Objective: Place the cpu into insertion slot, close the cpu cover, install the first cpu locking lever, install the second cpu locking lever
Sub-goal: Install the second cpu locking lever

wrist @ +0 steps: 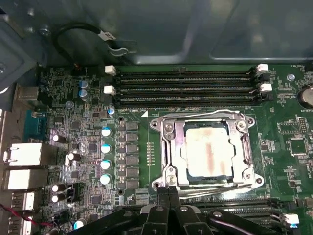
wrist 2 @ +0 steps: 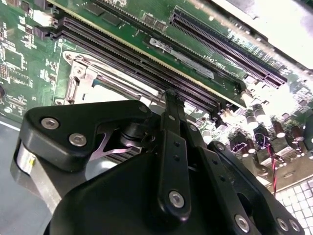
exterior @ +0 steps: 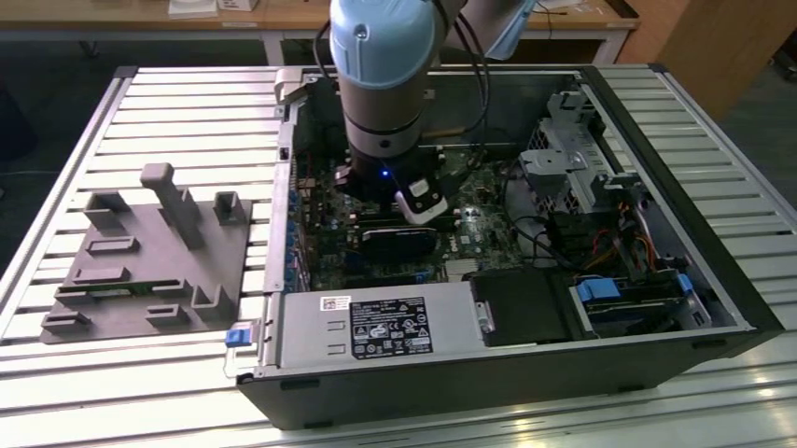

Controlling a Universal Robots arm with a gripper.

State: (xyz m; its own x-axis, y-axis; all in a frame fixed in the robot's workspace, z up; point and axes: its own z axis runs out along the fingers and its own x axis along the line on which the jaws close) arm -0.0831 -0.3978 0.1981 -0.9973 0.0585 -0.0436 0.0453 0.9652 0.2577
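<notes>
On the slatted surface (exterior: 149,93) we are hovering our tool (wrist: 167,193), pressed together and gripping nothing, beside the insertion slot (wrist: 164,164), where the cpu (wrist: 207,152) is sitting under the cpu cover (wrist: 244,147), probably to work a lever.

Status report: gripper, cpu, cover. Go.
Gripper shut, empty, at the near edge of the insertion slot. Cpu seated, cpu cover down over it. Nothing in the way.

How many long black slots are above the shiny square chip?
4 memory slots lie in a stack just beyond the cpu, between it and the case wall. More sit near the tool, partly hidden.
</notes>
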